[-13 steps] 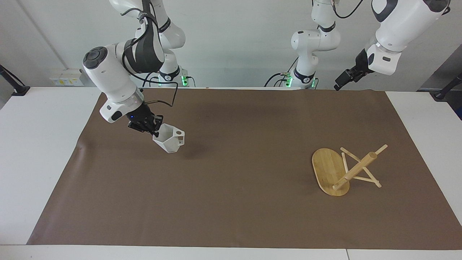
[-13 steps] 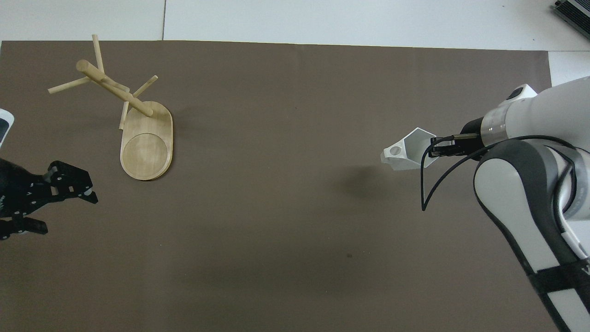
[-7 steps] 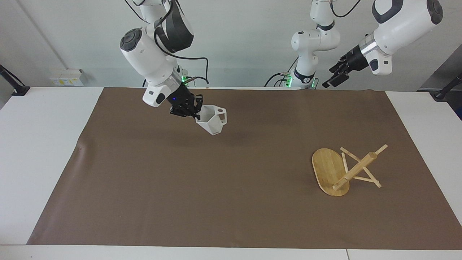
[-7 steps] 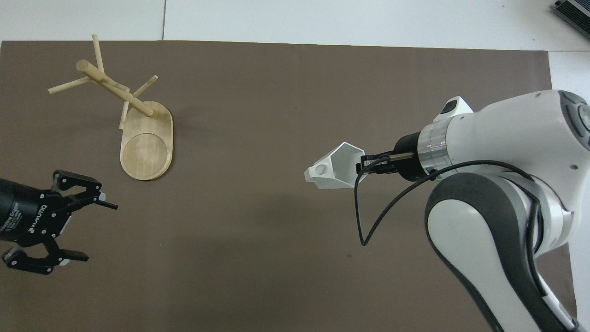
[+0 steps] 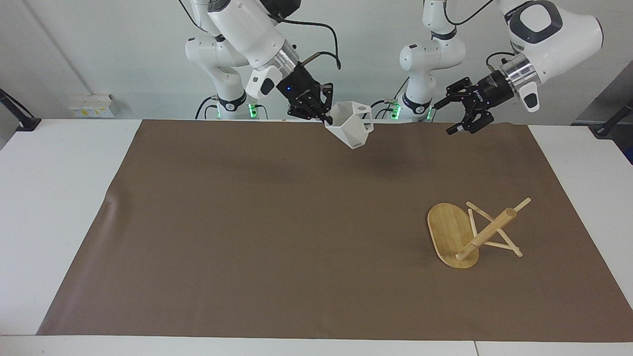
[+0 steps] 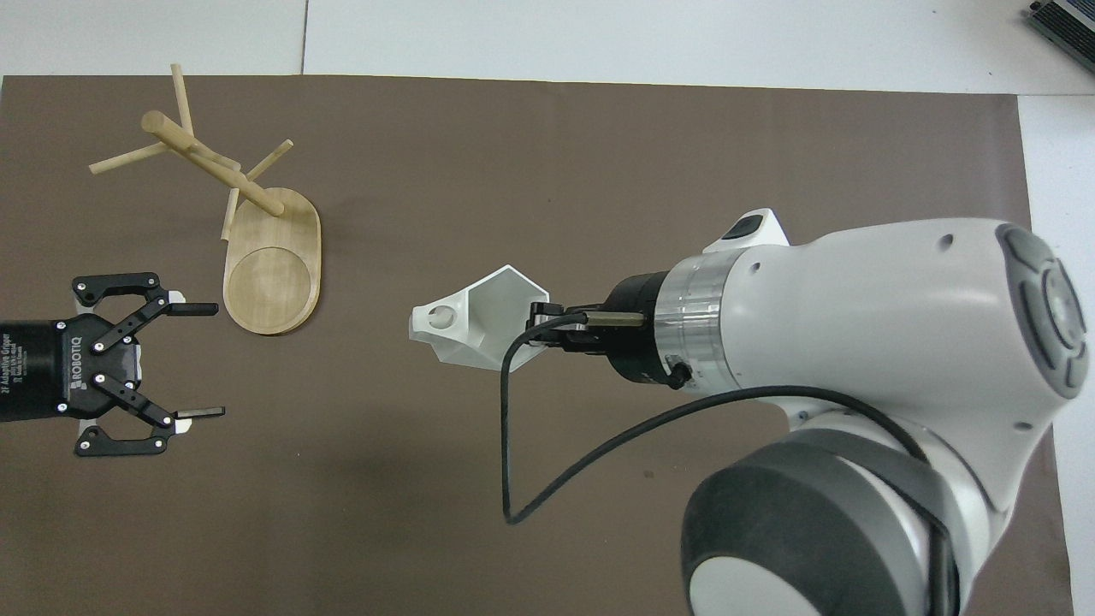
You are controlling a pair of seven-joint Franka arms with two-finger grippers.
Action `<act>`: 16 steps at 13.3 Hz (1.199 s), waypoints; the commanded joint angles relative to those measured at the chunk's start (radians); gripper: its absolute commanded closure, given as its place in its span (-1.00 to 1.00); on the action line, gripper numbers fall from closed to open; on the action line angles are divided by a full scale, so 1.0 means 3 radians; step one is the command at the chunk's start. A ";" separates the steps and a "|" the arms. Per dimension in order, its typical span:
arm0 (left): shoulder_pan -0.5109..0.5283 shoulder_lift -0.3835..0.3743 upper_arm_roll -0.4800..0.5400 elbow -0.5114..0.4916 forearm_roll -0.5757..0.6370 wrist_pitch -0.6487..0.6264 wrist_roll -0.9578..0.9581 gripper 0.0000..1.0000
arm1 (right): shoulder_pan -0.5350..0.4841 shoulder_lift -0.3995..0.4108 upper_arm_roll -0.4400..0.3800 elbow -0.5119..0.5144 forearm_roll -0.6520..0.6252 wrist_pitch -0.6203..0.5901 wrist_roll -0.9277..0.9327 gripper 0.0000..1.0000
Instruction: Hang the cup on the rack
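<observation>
Currently, right gripper: the right gripper is held high over the brown mat, above its middle and about midway between the two arms' ends of the table; its fingers are closed on the rim of the cup.
Cup: the cup is carried clear of the mat, tilted, with its open mouth turned upward and its pierced handle pointed away from the gripper, toward the left arm's end.
Left gripper: the left gripper is raised in the air over the mat at the left arm's end, its fingers spread wide apart, and nothing is held between them.
Rack: the rack is found standing on the mat toward the left arm's end, its oval base lying flat, its post upright and its pegs clear of the mat.
Cup and rack: they are kept well apart.
</observation>
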 commanded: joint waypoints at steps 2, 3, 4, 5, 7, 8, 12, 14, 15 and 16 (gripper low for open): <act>0.0034 0.0064 -0.0023 -0.0111 -0.0465 0.0117 -0.0072 -1.00 | -0.0043 0.0012 0.0178 0.0012 0.0090 0.0238 0.0279 1.00; -0.0002 0.0125 -0.0028 -0.0101 -0.0567 0.0122 -0.0072 -1.00 | -0.0043 0.0017 0.0193 0.0012 0.0090 0.0243 0.0285 1.00; -0.0043 0.0156 -0.0033 -0.0100 -0.0618 0.0122 -0.0067 -1.00 | -0.0043 0.0012 0.0193 0.0007 0.0090 0.0243 0.0285 1.00; -0.0134 0.0191 -0.0033 -0.0100 -0.0634 0.0122 -0.0067 -1.00 | -0.0043 0.0017 0.0198 -0.0003 0.0090 0.0243 0.0285 1.00; -0.0201 0.0232 -0.0049 -0.0100 -0.0680 0.0137 -0.0056 -1.00 | -0.0038 0.0022 0.0270 -0.0018 0.0090 0.0279 0.0285 1.00; -0.0303 0.0238 -0.0054 -0.0100 -0.0731 0.0208 -0.0056 -1.00 | -0.0023 0.0037 0.0275 -0.0023 0.0125 0.0340 0.0315 1.00; -0.0671 0.0319 -0.0059 -0.0095 -0.0767 0.0484 0.0005 -1.00 | -0.0002 0.0073 0.0448 -0.0090 0.0223 0.0611 0.0376 1.00; -0.0682 0.0314 -0.0059 -0.0095 -0.0767 0.0444 0.0020 -1.00 | 0.0023 0.0124 0.0474 -0.0090 0.0223 0.0743 0.0432 1.00; -0.0687 0.0314 -0.0059 -0.0090 -0.0798 0.0444 0.0025 -1.00 | 0.0024 0.0129 0.0479 -0.0090 0.0223 0.0749 0.0453 1.00; -0.0692 0.0314 -0.0059 -0.0090 -0.0813 0.0444 0.0041 -1.00 | 0.0024 0.0134 0.0480 -0.0090 0.0223 0.0749 0.0453 1.00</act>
